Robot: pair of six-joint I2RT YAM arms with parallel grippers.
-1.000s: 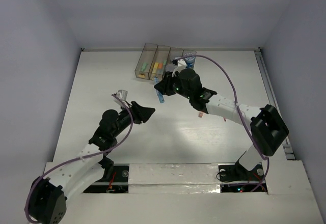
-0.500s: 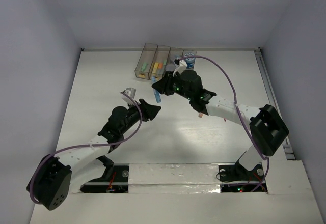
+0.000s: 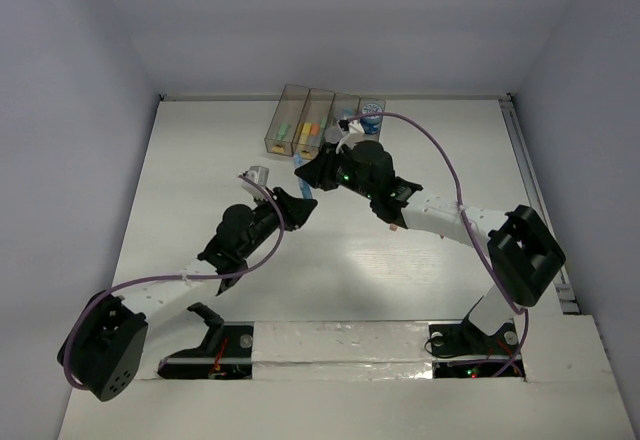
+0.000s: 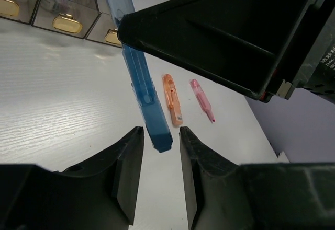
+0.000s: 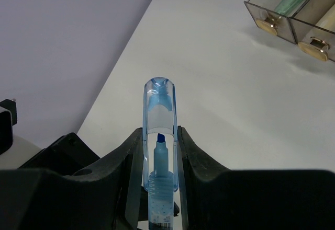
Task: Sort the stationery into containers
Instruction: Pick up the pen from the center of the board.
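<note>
Right gripper clamped on blue marker, clear-capped end poking out past fingers. Marker held off table, just in front of containers. Left gripper jaws parted, straddling marker's other end, slim gap each side, no clear contact. Orange stick, pink stick lie side by side on table, not touching. Green stick inside leftmost container.

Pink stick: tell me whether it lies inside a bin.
No, the pink stick lies on the bare table beside the orange stick.
</note>
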